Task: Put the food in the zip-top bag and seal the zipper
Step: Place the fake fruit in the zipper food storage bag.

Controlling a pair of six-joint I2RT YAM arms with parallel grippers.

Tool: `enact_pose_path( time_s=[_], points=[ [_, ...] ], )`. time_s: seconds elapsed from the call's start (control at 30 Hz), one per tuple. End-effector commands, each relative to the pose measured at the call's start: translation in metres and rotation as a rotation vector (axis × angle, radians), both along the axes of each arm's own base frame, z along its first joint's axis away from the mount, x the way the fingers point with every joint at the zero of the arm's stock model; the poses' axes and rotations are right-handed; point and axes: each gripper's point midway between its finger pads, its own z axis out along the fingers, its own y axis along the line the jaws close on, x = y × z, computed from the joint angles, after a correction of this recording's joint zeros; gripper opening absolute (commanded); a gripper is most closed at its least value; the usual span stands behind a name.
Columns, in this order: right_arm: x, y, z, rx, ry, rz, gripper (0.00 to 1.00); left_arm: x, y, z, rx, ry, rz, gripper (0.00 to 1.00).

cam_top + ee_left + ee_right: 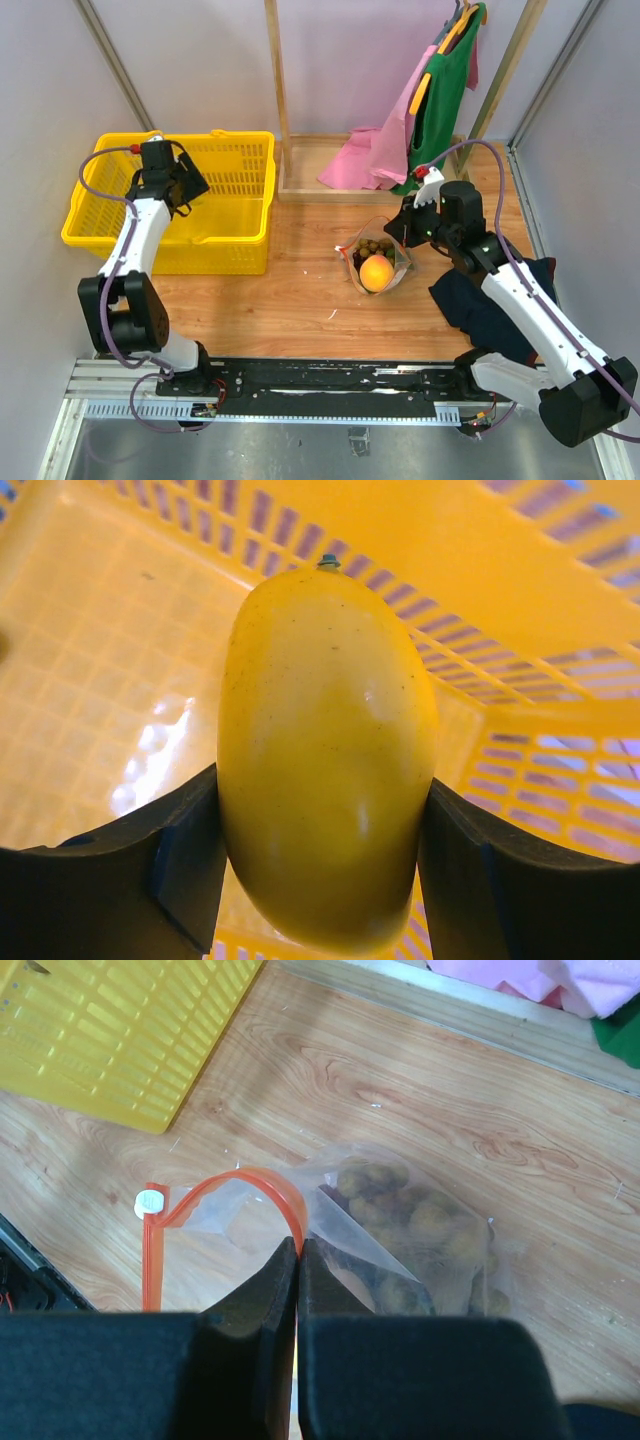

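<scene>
At the far left, the left gripper (322,815) hung over the yellow slatted plastic basket (220,255). Its black jaws were clamped on either side of a smooth yellow oval toy fruit (325,730), which stood stem end up above the basket's grid floor. The basket sat on the wooden tabletop (290,295), well apart from the bag.

Near the middle of the table lay the clear crinkly plastic zip-top bag (345,1215). A round orange toy fruit (377,272) and a bunch of greenish toy grapes (376,243) showed through its plastic. The bag's thin red-orange zipper strip (255,1178) arched upward at the mouth, which gaped, and a small white slider (148,1202) sat at the strip's left end.

Just right of the bag, the right gripper (298,1252) had its jaws pressed together on that zipper strip, holding one lip of the mouth raised.

Farther right, a dark navy cloth (490,295) lay crumpled on the table beneath the right arm. Behind it, a pink garment (375,155) and a green garment (445,90) hung from a wooden frame.
</scene>
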Motion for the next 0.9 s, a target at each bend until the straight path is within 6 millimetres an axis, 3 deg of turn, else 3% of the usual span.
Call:
enact_pose_path(
  time_s=[0.0, 0.23, 0.43, 0.67, 0.87],
  points=[
    [-0.004, 0.004, 0.005, 0.027, -0.022, 0.017, 0.01, -0.010, -0.043, 0.044, 0.022, -0.080, -0.209, 0.29],
    [-0.004, 0.006, 0.006, 0.035, -0.022, 0.029, 0.01, -0.030, -0.106, 0.106, 0.069, -0.237, -0.456, 0.29],
    [-0.004, 0.007, 0.008, 0.040, -0.022, 0.029, 0.01, -0.057, -0.161, 0.143, 0.087, -0.354, -0.652, 0.29],
    [-0.004, 0.008, 0.010, 0.051, -0.024, 0.027, 0.00, -0.101, -0.231, 0.156, 0.009, -0.383, -0.872, 0.28],
    [0.000, 0.007, 0.012, 0.064, -0.035, 0.006, 0.01, -0.144, -0.289, 0.146, -0.092, -0.345, -1.044, 0.26]
  ],
)
